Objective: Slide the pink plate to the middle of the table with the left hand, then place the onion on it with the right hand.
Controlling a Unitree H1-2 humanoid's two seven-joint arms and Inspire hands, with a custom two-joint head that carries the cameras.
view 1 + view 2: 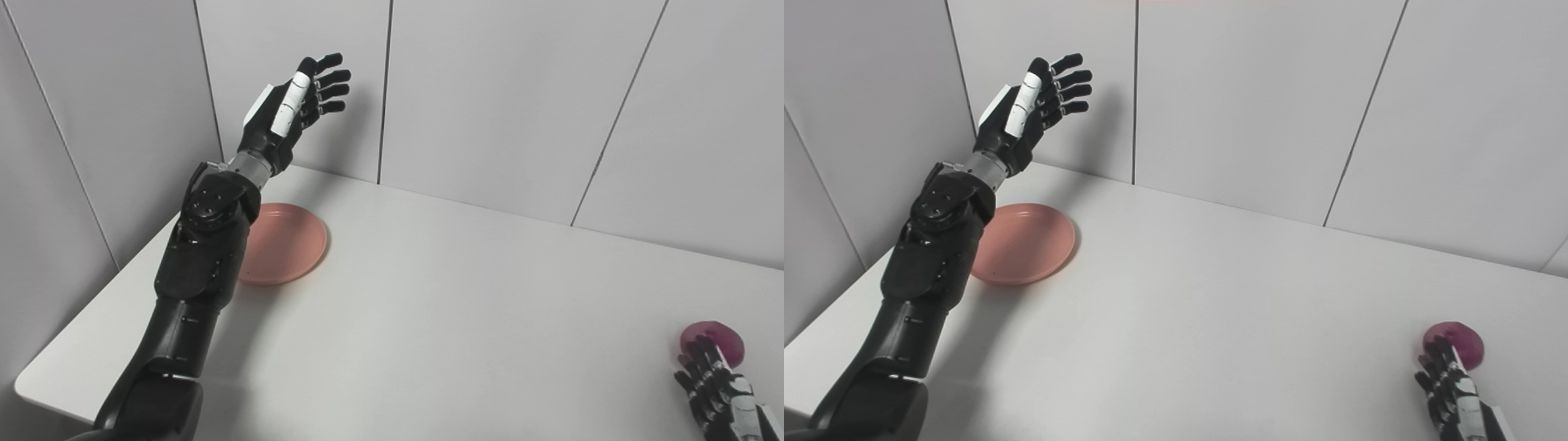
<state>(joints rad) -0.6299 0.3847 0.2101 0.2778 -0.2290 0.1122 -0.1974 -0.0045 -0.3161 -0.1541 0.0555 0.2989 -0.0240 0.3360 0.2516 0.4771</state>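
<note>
My left hand (294,107) looks like glossy black plastic; the pink plate (288,242) is smooth and matt, as is the white table (465,306).

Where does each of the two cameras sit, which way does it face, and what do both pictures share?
Left eye view: on the robot's head, left side, looking down at the white table; the left arm and raised, open left hand show, the right hand at the bottom corner.
Right eye view: beside it, a little to the right, facing the same way; the same arms show, shifted leftward in the picture.
Shared: the pink plate at the left, the onion at the right with the right hand's fingers at it, grey wall behind.
</note>
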